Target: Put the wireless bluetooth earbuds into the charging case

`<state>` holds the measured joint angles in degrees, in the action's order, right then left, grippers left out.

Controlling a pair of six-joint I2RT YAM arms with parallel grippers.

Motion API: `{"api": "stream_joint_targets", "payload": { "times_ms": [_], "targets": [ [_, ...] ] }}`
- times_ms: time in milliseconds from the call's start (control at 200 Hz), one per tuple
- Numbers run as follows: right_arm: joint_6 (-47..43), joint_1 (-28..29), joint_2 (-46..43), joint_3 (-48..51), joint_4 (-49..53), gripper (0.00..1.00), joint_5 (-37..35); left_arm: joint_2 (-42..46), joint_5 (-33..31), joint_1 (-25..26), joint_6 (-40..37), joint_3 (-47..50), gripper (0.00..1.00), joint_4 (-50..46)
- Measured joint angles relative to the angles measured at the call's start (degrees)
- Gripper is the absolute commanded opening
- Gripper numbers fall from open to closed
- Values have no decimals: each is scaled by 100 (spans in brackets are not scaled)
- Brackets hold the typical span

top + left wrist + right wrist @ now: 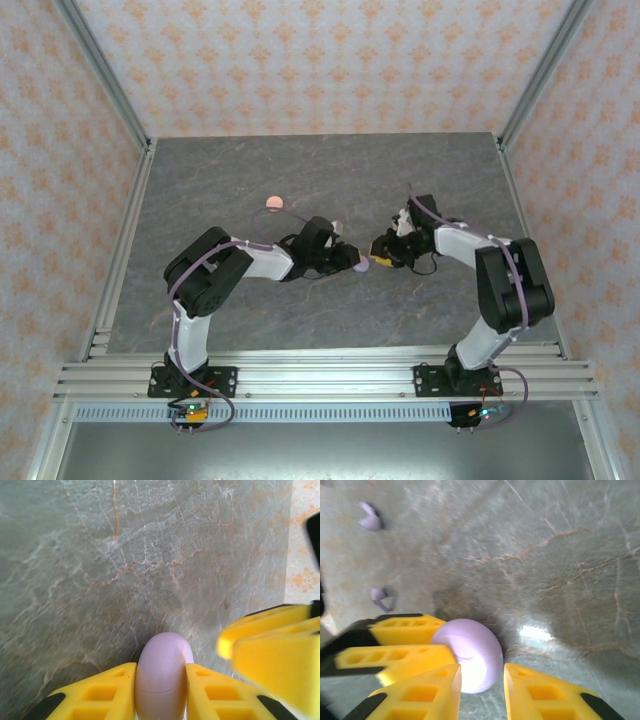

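A lilac charging case, closed with its seam showing, stands on edge between the fingers of my left gripper, which is shut on it just above the table. The top view shows both grippers meeting at the table's middle, the left gripper and the right gripper, with the case between them. My right gripper stands part open, just clear of the same case, with a gap at its right finger. Two lilac earbuds lie on the table beyond.
A salmon-pink round case lies on the grey marbled table, behind the left arm. Patterned walls and metal rails enclose the table on three sides.
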<state>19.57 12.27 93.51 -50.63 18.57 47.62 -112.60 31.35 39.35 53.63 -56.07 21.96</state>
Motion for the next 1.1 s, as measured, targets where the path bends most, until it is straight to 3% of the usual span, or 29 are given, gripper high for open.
{"api": "stream_joint_targets", "payload": {
  "times_ms": [235, 581, 731, 946, 1101],
  "targets": [
    [-7, -146, -1106, -52, 87, 30, -11, 632, 162, -280, -297, 63, 31, -46],
    [-313, -160, -1596, -605, 404, 35, 494, 1434, 789, -758, -723, 70, 29, 125],
    [-424, -162, -1784, -833, 638, 35, 205, 1873, 710, -835, -1360, -192, 31, -673],
    [-527, -162, -1362, -723, 955, 35, -426, 1742, 557, -811, -2013, -501, 31, -1829],
    [-540, -160, -887, -474, 1019, 36, -476, 1287, 293, -557, -2396, -756, 41, -2605]
  ]
}}
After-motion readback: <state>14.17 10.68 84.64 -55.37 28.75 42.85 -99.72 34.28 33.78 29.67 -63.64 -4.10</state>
